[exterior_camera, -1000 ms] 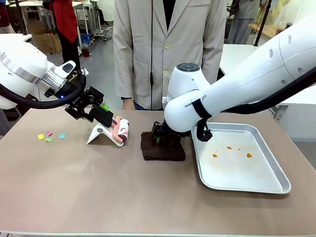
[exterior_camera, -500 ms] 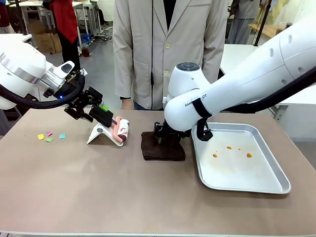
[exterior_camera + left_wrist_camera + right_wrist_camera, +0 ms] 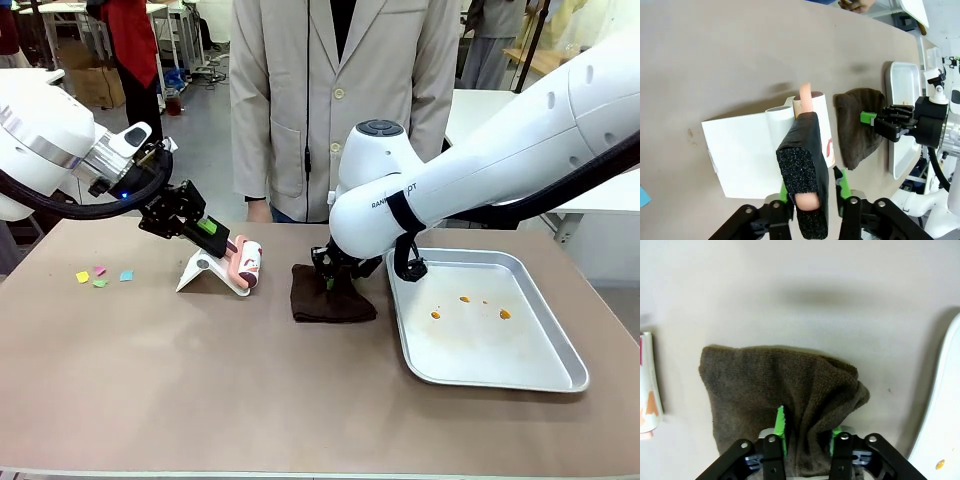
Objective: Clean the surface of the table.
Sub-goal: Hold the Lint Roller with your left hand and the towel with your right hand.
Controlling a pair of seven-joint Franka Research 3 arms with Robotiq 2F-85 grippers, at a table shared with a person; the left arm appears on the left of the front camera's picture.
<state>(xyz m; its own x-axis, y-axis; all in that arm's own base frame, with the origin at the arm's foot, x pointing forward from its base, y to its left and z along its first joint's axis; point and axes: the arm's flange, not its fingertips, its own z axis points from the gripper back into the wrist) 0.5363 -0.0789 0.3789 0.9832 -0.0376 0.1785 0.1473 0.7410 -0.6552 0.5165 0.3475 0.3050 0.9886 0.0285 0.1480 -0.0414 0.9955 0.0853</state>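
My right gripper [image 3: 329,282] pinches dark brown cloth [image 3: 335,305] beside silver metal tray [image 3: 480,350]; left gripper [image 3: 212,230] clamps pink-handled lint roller [image 3: 248,262]. Coloured paper scraps [image 3: 100,277] far from tray, brown table [image 3: 250,390] looks unwiped.

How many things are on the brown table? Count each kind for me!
Paper scraps: 4 (yellow, pink, green, blue)
Lint roller with white stand: 1
Brown cloth: 1
Metal tray: 1
Total on the table: 7
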